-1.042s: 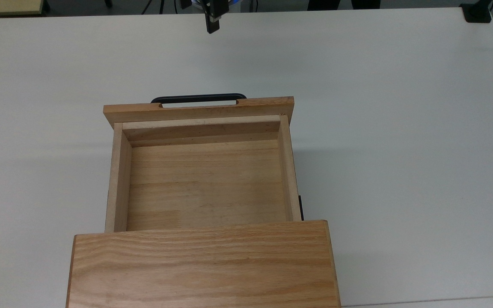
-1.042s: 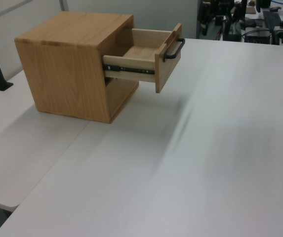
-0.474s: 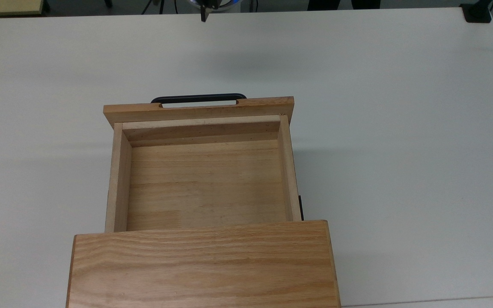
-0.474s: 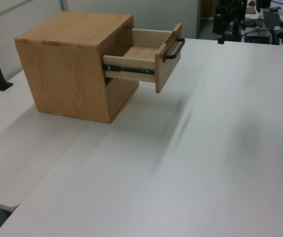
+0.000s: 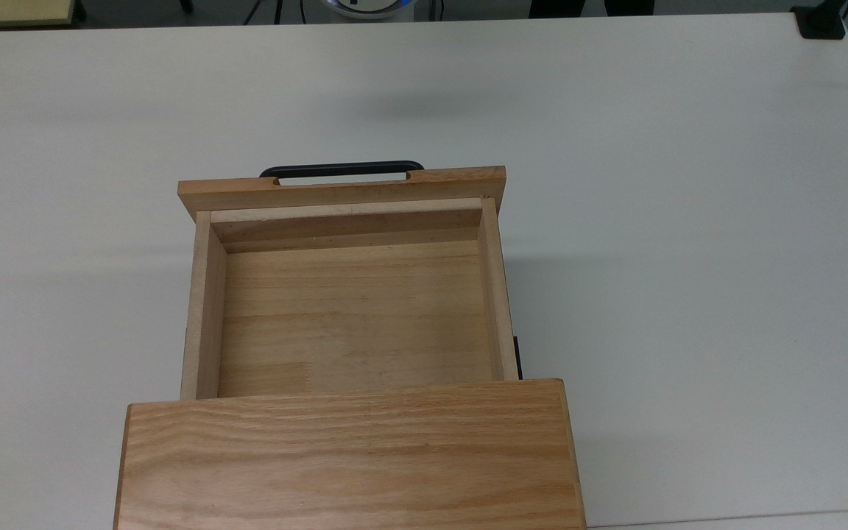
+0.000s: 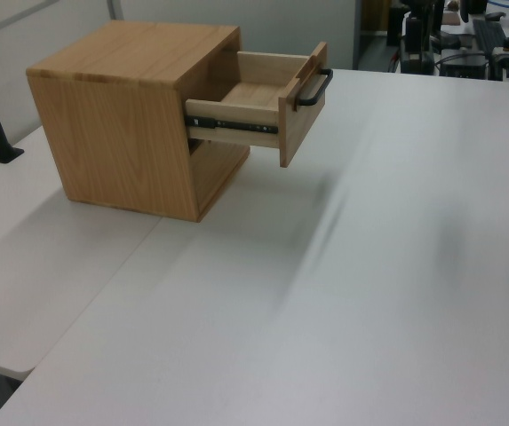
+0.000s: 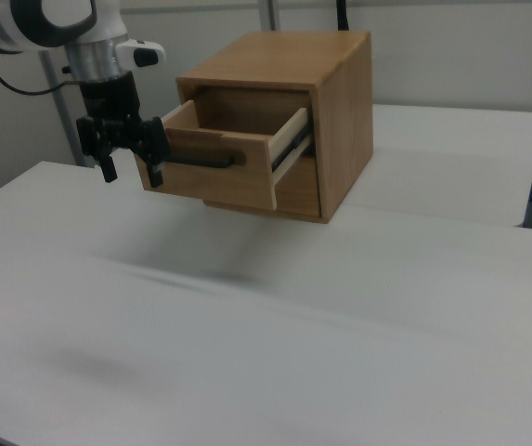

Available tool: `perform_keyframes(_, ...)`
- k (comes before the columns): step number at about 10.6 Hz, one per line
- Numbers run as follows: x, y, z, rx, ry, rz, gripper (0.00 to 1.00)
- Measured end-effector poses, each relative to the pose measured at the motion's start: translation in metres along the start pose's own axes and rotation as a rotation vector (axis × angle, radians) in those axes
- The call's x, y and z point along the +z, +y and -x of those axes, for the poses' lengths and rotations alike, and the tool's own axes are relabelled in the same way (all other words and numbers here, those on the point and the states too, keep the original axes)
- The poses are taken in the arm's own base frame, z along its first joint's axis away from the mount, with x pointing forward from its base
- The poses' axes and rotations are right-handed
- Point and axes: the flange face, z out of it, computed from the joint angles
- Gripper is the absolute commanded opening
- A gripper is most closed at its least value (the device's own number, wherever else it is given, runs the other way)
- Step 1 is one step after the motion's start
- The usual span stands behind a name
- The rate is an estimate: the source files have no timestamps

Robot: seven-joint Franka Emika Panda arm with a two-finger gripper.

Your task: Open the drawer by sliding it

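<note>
Here, drawer [image 5: 350, 294] slid out, empty inside, right view's jaws [image 7: 132, 171] parted, holding nothing.

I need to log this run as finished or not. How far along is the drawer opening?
Done, by the look of it: the drawer stands pulled well out of the cabinet, its bare floor in plain sight from above. In hand: nothing. The gripper hangs open in the air, apart from the black handle. Left: nothing visible, beyond perhaps parking the arm.
</note>
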Motion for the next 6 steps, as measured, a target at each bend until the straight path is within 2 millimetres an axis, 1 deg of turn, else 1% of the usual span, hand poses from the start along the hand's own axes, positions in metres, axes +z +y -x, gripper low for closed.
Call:
perform_keyframes(3, -0.0084, -0.0022, -0.0054, -0.001, 0.046, -0.031, 1.00)
perform_keyframes(6, -0.0077, -0.0018, -0.0104, -0.012, 0.067, -0.031, 1.00)
